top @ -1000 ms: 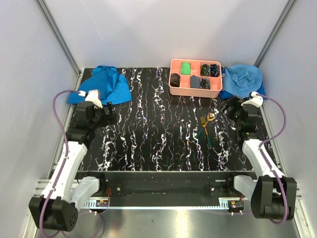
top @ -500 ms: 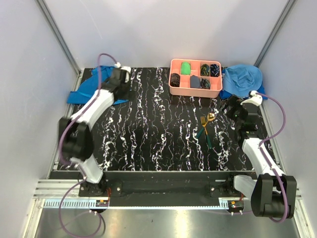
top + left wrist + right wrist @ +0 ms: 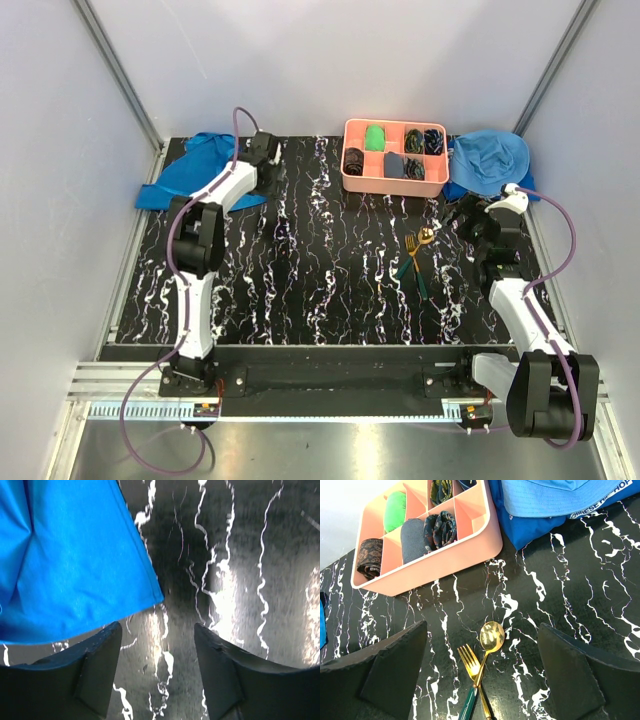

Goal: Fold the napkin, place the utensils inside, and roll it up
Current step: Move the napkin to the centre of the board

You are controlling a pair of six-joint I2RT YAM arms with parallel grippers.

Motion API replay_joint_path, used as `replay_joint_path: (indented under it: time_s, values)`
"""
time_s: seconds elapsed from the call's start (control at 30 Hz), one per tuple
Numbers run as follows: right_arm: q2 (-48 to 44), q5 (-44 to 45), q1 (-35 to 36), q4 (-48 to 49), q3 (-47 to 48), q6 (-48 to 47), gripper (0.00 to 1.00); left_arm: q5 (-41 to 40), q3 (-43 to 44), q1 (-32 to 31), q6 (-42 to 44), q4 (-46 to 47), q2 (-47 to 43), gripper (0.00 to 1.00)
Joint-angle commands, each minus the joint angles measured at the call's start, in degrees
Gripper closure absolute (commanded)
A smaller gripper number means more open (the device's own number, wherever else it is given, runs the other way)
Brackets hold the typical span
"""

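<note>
Napkin (image 3: 75, 570) corner lies just before the parted left jaws; right jaws gape over the utensils (image 3: 478, 672).

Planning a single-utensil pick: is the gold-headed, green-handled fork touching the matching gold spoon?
Touching. The right wrist view shows the gold-headed spoon with its thin neck crossing the gold-headed, green-handled fork just below the tines, no gap.

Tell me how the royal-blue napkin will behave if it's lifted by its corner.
Probably floppy: the napkin lies in soft creases, so it should drape, not hold shape. Likely light, since its edge looks thin. It may slide easily on the glossy table.
</note>
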Motion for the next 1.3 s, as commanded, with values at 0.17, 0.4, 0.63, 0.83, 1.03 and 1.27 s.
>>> replay_joint_path:
  time_s: [0.17,0.4,0.63,0.83,1.03,1.27]
  values:
    - [0.44,-0.53,-0.14,0.99,3.10,0.18,0.00,2.36,5.59,2.65,-0.15,-2.26,3.91,0.48]
    - [0.44,-0.53,-0.14,0.99,3.11,0.44,0.00,5.17,6.38,3.27,-1.29,-3.40,5.84,0.50]
    - [0.71,-0.53,-0.14,1.08,3.11,0.53,0.00,8.43,8.49,3.88,-1.82,-4.20,7.68,0.48]
    - [0.44,-0.62,-0.14,1.08,3.19,0.44,0.00,10.27,12.00,4.94,-3.14,-6.92,10.49,0.49]
    - [0.62,-0.53,-0.05,1.08,3.19,0.44,0.00,11.77,12.97,5.82,-3.84,-8.76,11.64,0.65]
    - [0.44,-0.27,-0.14,0.99,3.02,0.44,0.00,14.14,10.43,5.82,-3.31,-9.21,10.94,0.91]
